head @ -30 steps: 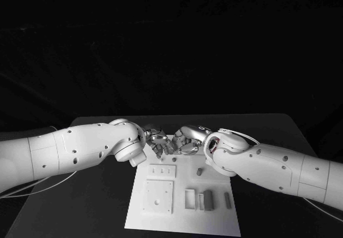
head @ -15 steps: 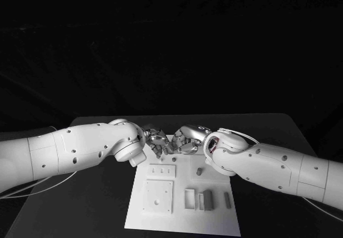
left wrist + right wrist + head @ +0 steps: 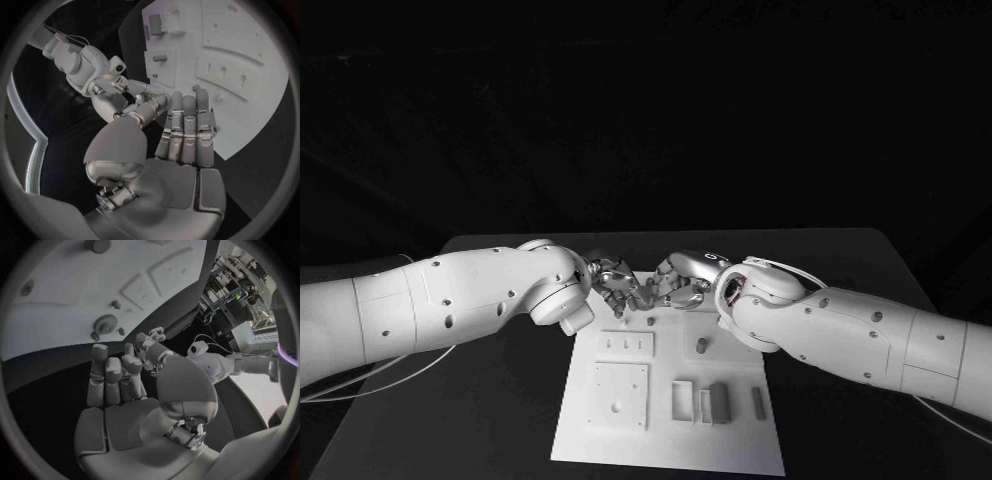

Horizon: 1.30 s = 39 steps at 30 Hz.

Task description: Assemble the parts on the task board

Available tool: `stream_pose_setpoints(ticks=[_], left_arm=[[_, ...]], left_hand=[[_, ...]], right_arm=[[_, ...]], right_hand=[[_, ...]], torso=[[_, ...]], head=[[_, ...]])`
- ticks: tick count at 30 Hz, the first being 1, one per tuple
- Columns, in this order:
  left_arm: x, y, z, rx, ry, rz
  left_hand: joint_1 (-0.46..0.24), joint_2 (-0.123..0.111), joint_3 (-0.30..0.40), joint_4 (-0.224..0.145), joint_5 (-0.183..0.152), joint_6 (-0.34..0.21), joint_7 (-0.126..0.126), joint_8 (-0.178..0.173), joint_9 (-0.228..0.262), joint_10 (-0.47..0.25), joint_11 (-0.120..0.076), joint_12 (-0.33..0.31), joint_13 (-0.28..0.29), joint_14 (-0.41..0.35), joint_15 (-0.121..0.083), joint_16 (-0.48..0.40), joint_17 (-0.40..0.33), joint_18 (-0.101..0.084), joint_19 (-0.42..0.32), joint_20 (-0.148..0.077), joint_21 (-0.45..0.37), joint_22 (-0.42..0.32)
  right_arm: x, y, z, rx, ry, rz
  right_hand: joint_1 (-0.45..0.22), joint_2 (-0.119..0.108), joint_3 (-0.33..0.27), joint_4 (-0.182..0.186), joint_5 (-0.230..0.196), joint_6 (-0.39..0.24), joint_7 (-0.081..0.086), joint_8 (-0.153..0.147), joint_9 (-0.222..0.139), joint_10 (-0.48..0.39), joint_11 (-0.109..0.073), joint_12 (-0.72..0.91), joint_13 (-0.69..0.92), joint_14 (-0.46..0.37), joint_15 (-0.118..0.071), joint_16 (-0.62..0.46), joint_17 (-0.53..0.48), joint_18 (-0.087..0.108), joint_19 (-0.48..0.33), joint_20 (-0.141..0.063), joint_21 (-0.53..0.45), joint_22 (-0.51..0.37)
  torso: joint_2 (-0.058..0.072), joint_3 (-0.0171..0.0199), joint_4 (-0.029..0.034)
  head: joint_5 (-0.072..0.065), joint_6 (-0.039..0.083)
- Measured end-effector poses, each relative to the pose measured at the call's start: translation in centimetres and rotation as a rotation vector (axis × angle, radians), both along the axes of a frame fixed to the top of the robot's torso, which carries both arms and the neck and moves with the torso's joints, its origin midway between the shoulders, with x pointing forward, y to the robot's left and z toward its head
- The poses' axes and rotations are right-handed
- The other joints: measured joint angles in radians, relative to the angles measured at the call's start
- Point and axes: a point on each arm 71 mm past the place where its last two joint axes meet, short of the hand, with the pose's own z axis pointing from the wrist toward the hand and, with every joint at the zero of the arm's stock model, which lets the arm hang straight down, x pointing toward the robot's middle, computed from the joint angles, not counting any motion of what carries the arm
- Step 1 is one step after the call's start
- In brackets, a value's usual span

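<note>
At the far end of the task board point(image 3: 668, 400), left hand point(image 3: 615, 283) and right hand point(image 3: 678, 288) meet fingertip to fingertip. The left hand most likely holds something; whether the right does too, I cannot tell. A small gear point(image 3: 106, 323) lies just beyond the right hand's fingers, nearer it.

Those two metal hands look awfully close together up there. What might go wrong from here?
The left hand and right hand meet fingertip to fingertip at the task board's far edge, so their fingers may collide or tangle. A small gear lies just past the right hand's fingertips; a stray finger might knock it.
</note>
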Motion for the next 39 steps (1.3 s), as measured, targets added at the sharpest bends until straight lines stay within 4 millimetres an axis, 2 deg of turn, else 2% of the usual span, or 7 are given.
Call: stream_pose_setpoints(ticks=[7,9,15,18,25,30,39], left_arm=[[0.1,0.6,0.0,0.012,-0.003,0.01],[0.1,0.8,0.0,0.021,-0.007,0.011],[0.2,1.2,-0.1,0.049,-0.011,0.014],[0.2,1.2,-0.1,0.063,-0.01,0.011],[0.1,1.3,-0.2,0.1,0.002,0.003],[0.1,1.1,-0.5,0.144,0.013,-0.001],[0.5,0.6,-1.0,0.201,0.035,0.004]], left_hand=[[-0.016,-0.001,-0.013,0.0,-0.01,0.007,0.007,0.006,0.0,0.037,-0.016,0.02,0.014,0.024,-0.02,0.035,0.001,0.002,0.033,-0.015,0.022,0.021],[-0.028,-0.006,-0.015,0.003,-0.014,0.008,0.007,0.024,0.0,0.047,-0.022,0.027,0.021,0.033,-0.026,0.048,0.003,0.002,0.041,-0.023,0.029,0.03],[-0.047,-0.027,-0.024,0.011,-0.008,0.03,-0.003,0.032,0.0,0.073,-0.041,0.058,0.047,0.054,-0.047,0.094,0.011,0.002,0.07,-0.041,0.053,0.061],[-0.055,-0.035,-0.027,0.014,-0.008,0.036,-0.008,0.051,0.0,0.082,-0.05,0.074,0.061,0.061,-0.054,0.115,0.013,0.001,0.083,-0.048,0.064,0.076],[-0.063,-0.042,-0.03,0.017,0.003,0.045,-0.017,0.062,0.0,0.093,-0.061,0.104,0.087,0.075,-0.068,0.153,0.014,0.001,0.098,-0.062,0.083,0.105],[-0.072,-0.042,-0.029,0.018,0.014,0.046,-0.018,0.062,0.0,0.095,-0.062,0.114,0.097,0.079,-0.072,0.165,0.014,0.0,0.106,-0.069,0.088,0.118],[-0.075,-0.045,-0.027,0.02,0.019,0.049,-0.02,0.062,0.0,0.095,-0.062,0.126,0.104,0.079,-0.072,0.178,0.011,0.0,0.106,-0.07,0.091,0.127]], right_arm=[[0.5,-2.7,-0.2,-0.015,-0.001,-0.046],[0.6,-3.6,-0.2,-0.019,-0.002,-0.061],[0.9,-5.9,-0.3,-0.028,-0.006,-0.101],[1.1,-6.7,-0.3,-0.029,-0.008,-0.117],[1.6,-8.3,0.5,-0.011,-0.02,-0.157],[2.1,-9.3,1.4,0.024,-0.031,-0.189],[3.7,-11.1,3.5,0.112,-0.039,-0.261]], right_hand=[[0.0,0.0,0.0,0.0,0.0,0.0,0.0,0.0,0.0,0.001,0.0,-0.004,-0.001,0.0,0.0,0.0,-0.001,0.0,0.0,0.0,0.0,0.0],[0.0,0.0,0.0,0.0,0.0,0.0,0.0,0.0,0.0,0.002,-0.001,-0.004,-0.001,0.0,0.0,0.0,-0.001,0.0,0.0,0.0,0.0,0.0],[0.0,0.0,0.0,0.0,0.0,0.0,0.0,0.0,0.0,0.002,-0.001,-0.004,-0.001,0.001,0.002,0.0,-0.001,0.0,0.0,0.0,0.0,0.0],[0.0,0.0,0.0,0.0,0.0,0.0,0.0,0.0,0.0,0.002,-0.001,-0.004,-0.001,0.001,0.003,0.0,-0.002,0.0,0.0,0.0,0.0,0.0],[0.0,0.0,0.0,0.0,0.004,0.0,0.0,0.0,0.001,0.002,-0.001,-0.004,-0.002,0.001,0.003,0.0,-0.002,0.0,0.0,0.0,0.0,0.0],[0.0,0.0,0.0,0.0,0.008,0.0,0.0,0.0,0.001,0.002,-0.001,-0.008,-0.002,0.0,0.002,0.0,-0.003,0.0,0.0,0.0,0.0,0.0],[0.0,0.0,0.0,0.0,0.008,0.0,0.001,0.0,0.002,0.003,-0.001,-0.008,-0.003,0.0,-0.002,0.0,-0.004,0.0,0.0,0.0,0.0,0.0]], torso=[[0.0,-0.0002,0.0005],[-0.001,0.0,0.0003],[-0.001,0.0006,-0.0009],[-0.001,0.0011,-0.0009],[-0.001,0.0019,-0.0009],[-0.002,0.0012,-0.0001],[-0.005,0.0005,-0.0007]], head=[[0.002,-0.002],[0.004,-0.004],[0.008,-0.008],[0.009,-0.009],[0.01,-0.015],[0.011,-0.024],[0.012,-0.049]])
